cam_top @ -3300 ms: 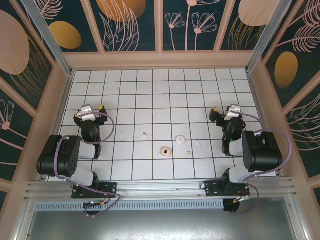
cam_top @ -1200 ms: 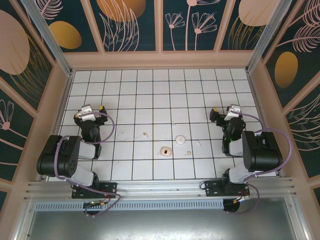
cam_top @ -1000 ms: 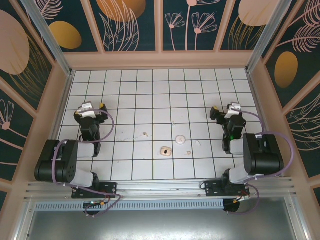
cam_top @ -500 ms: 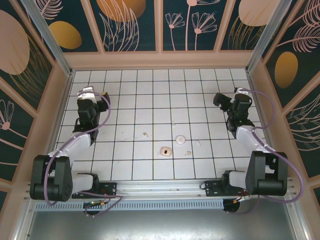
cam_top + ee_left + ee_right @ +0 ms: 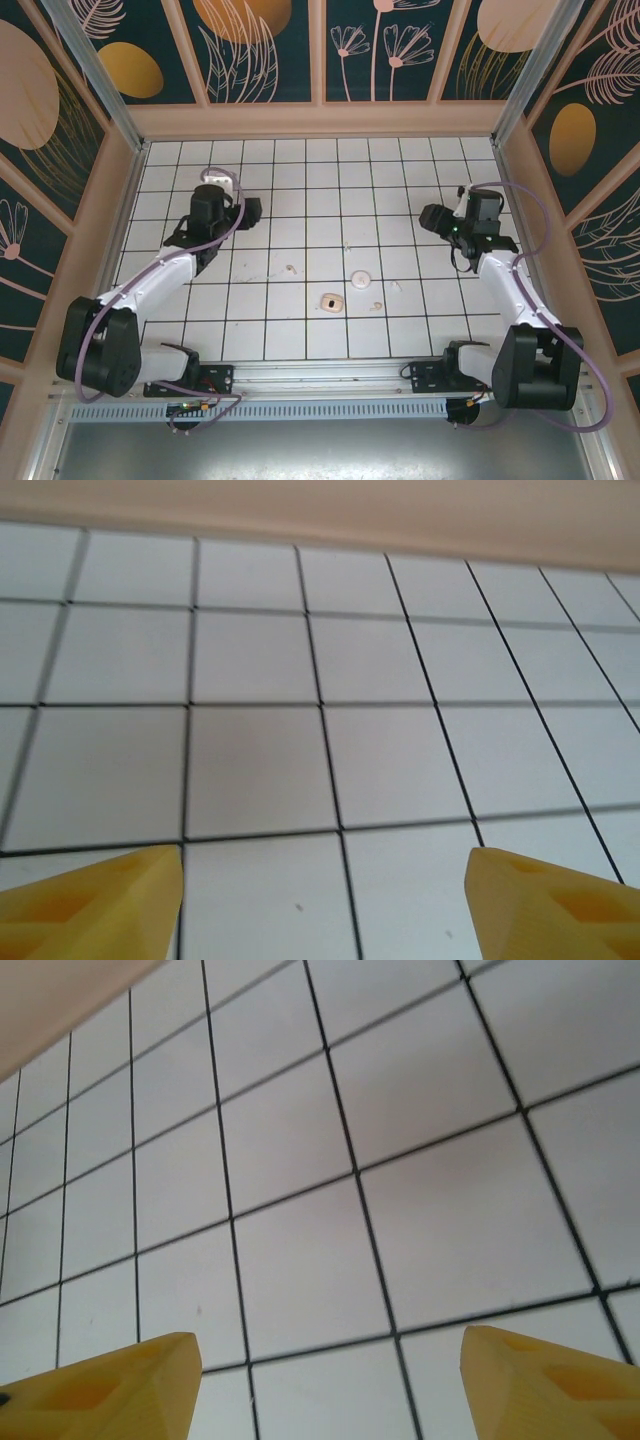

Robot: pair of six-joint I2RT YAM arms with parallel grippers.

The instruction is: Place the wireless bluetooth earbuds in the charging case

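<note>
Both agape, empty — left end effector (image 5: pixel 325 868), right end effector (image 5: pixel 330 1345), tiled table (image 5: pixel 322 190), floral walls (image 5: pixel 262 52)

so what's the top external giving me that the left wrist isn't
Top external: both arms, with the left hand and right hand extended over the tiles. It also has the small oval charging case, a round white piece and tiny white specks mid-table.
Left wrist: its own yellow fingertips close up, apart, with bare tile between them.
Both: the white gridded floor and the beige wall base.
</note>
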